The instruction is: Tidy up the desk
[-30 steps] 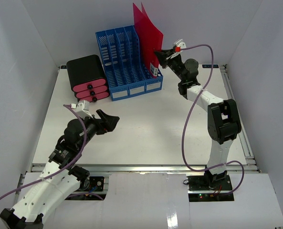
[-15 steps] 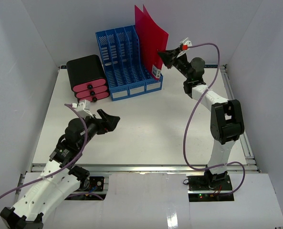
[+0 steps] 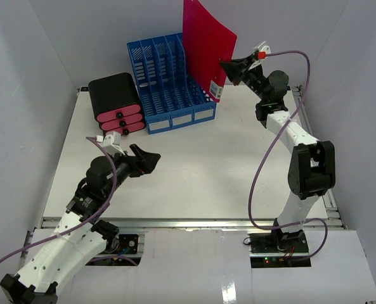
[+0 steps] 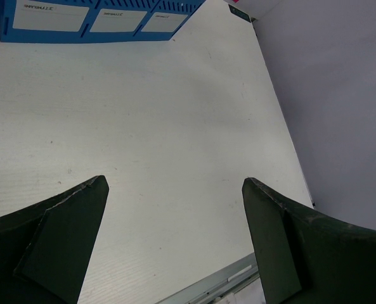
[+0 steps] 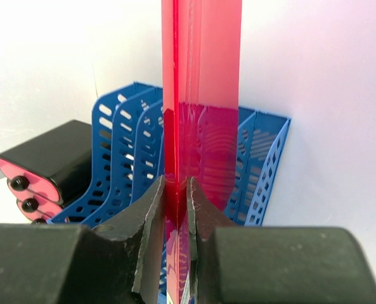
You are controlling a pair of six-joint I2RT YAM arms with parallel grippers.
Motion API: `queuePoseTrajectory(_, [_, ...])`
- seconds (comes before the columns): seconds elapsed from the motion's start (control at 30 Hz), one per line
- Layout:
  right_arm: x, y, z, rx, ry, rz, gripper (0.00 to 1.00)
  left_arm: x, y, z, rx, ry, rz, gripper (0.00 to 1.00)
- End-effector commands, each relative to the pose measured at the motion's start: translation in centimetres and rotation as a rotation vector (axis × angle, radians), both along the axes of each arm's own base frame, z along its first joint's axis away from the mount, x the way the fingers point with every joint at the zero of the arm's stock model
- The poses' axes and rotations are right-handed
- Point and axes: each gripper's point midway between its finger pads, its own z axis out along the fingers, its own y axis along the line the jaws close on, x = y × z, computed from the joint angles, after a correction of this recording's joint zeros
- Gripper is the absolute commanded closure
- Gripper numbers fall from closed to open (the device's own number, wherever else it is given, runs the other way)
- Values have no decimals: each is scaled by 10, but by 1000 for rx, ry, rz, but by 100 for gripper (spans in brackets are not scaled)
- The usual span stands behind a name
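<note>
We record a blue slotted plastic file rack [image 3: 165,88]; beneath it, the large flat white desk [image 3: 200,171]. Right of the rack, right gripper [image 5: 175,193] clamped on upright red plastic folder [image 3: 207,44]. Before the rack, left gripper [image 3: 151,158], jaws apart.

The left arm crouches low and bent, left gripper [image 3: 148,158] gaping wide. The right arm stretches up and away, right gripper [image 3: 227,65] pinched on a folder [image 3: 207,44].
</note>
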Motion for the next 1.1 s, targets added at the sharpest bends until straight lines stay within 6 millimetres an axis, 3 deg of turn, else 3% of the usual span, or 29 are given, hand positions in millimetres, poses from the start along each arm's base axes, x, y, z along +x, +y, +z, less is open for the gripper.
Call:
queuePoseTrajectory(0.0, [-26,-4,51,35,-115,23,92,-1,-7,26,-19,-60,-49,2])
queuePoseTrajectory(0.17, [-35,-13,64,53,-121,27,92,-2,-9,29,-23,-72,-60,2])
queuePoseTrajectory(0.4, [-40,-40,104,87,-130,54,92,-2,-11,28,-22,-71,-71,2])
queuePoseTrajectory(0.83, [-35,-43,109,97,-116,60,92,-4,-10,28,-25,-76,-74,2])
queuePoseTrajectory(1.07, [-66,-47,158,155,-145,151,92,-4,-9,26,-17,-72,-70,2])
